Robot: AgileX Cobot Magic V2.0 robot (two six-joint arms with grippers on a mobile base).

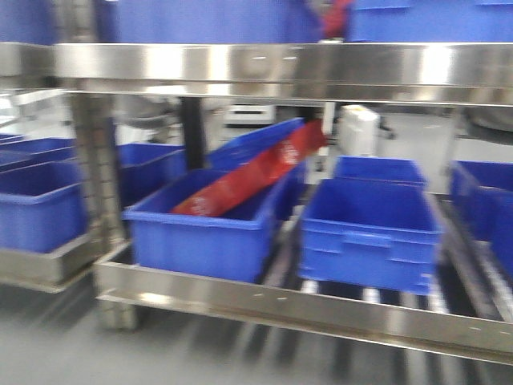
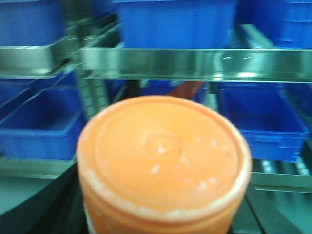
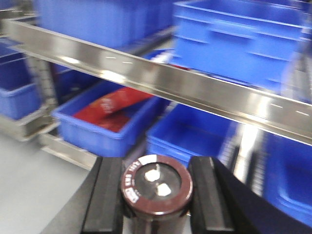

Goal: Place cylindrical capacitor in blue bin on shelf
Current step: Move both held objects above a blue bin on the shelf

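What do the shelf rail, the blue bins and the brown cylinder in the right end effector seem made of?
Shelf rail: likely stainless steel, polished; it throws mirror-like glare. Blue bins: probably moulded plastic, matte; uniform colour, ribbed rims. Cylindrical capacitor: glossy dark-brown sleeve, possibly plastic, with white print.

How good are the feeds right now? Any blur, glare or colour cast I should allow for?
Front view: motion blur throughout, white glare on the shelf rail. Left wrist view: green cast, soft, an orange lid close up fills the lower half. Right wrist view: capacitor between the jaws fairly sharp, blue bins behind blurred.
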